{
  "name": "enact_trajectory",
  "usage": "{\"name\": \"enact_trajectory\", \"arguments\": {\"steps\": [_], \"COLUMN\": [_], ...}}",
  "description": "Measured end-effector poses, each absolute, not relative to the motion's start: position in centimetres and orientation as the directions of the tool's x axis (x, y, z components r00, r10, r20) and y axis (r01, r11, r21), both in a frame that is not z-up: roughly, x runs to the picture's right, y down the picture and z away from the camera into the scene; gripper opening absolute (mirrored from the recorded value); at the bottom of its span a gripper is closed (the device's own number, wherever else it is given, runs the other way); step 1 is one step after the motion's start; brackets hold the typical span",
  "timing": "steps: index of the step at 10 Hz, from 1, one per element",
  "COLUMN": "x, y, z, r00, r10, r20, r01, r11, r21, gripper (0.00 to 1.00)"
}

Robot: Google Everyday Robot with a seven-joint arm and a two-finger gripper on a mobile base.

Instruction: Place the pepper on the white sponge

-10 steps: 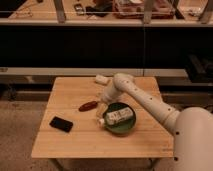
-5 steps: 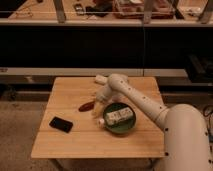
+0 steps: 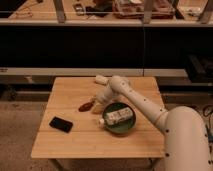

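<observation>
Camera view: pepper lies mid-desk, left of green bowl. Pincer is down at its right end; whether it grips cannot be told. White sponge sits near the far edge, apart.

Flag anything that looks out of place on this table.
The white bottle lies on its side across the green bowl, not upright. The end effector is beside the pepper. Nothing else stands out.

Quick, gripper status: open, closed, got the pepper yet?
Gripper: down at the pepper; whether it is open, closed or holding the pepper cannot be told.
</observation>
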State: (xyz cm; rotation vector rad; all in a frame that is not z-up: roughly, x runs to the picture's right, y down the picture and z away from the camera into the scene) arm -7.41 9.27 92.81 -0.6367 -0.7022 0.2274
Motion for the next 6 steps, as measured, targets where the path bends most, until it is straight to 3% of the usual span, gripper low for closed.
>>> {"name": "enact_trajectory", "arguments": {"steps": [3, 4, 6], "x": [-6.4, -6.0, -5.2], "y": [8.3, 7.2, 4.1], "z": [92.8, 92.3, 90.3], "r00": [0.721, 0.701, 0.663], "r10": [0.456, 0.481, 0.508], "r20": [0.523, 0.526, 0.55], "r01": [-0.043, -0.068, -0.106], "r11": [0.782, 0.78, 0.791], "r21": [-0.622, -0.623, -0.603], "gripper": [0.06, 0.01, 0.0]}}
